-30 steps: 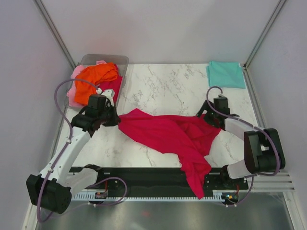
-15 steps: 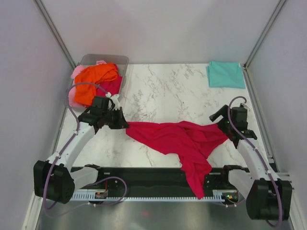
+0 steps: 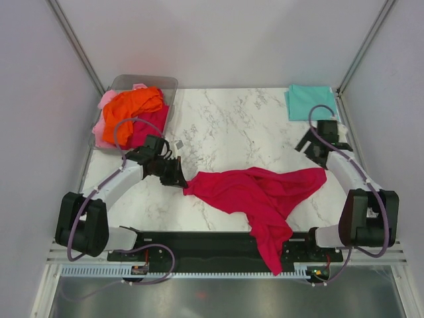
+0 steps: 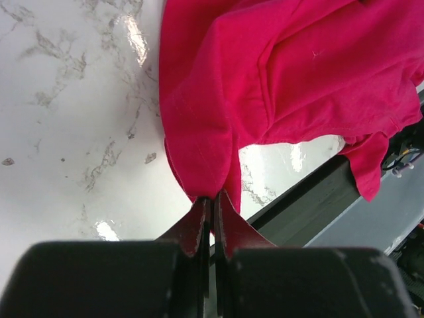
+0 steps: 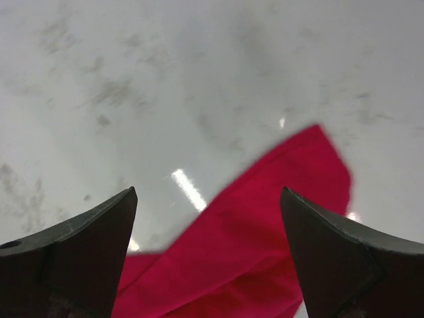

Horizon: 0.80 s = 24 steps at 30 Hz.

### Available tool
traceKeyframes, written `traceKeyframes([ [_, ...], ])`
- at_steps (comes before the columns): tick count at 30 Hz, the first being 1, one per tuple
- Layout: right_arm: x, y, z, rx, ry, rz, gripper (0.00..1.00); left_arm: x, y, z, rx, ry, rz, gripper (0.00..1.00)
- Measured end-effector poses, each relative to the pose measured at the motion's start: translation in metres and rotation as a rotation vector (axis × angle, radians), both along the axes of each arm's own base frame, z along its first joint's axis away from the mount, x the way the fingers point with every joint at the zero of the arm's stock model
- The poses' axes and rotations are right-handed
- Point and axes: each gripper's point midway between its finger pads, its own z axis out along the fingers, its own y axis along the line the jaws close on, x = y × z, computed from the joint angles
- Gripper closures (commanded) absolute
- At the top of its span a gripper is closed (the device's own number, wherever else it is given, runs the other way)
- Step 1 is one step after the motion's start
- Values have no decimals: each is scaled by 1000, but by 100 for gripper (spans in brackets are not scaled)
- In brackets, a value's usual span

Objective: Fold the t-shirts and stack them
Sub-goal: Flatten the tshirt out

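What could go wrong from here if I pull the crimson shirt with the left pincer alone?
1. The left pincer pinches only a small fold at the edge of the crimson shirt; a pull may slip it free.
2. The right pincer stands open, off the cloth, so the bunched shirt may drag rather than spread.
3. One end hangs over the black rail and could snag there.

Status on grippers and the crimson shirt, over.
Left gripper: jaws shut on crimson t-shirt edge. Right gripper: jaws open, empty. Shirt crumpled, tail over near edge. Nothing obstructing.
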Motion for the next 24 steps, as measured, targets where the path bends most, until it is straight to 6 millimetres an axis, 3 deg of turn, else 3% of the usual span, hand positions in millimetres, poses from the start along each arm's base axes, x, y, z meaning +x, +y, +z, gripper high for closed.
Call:
traceKeyframes([
  [4, -26, -93, -12, 10, 41, -259, 2, -5, -7, 3, 2, -15, -32, 98],
  [6, -35, -111, -17, 10, 59, -309, 2, -8, -10, 3, 2, -16, -46, 98],
  [9, -42, -113, -28, 35, 87, -307, 2, -10, -11, 5, 6, -25, -54, 98],
  [16, -46, -114, -78, 106, 204, -288, 15, -12, -15, 14, 0, -65, -72, 98],
  [18, -34, -113, -76, 111, 169, -267, 19, -14, -17, 14, 0, -65, -80, 98],
  [24, -27, -110, -76, 104, 145, -249, 33, -14, -17, 14, 4, -69, -84, 98],
])
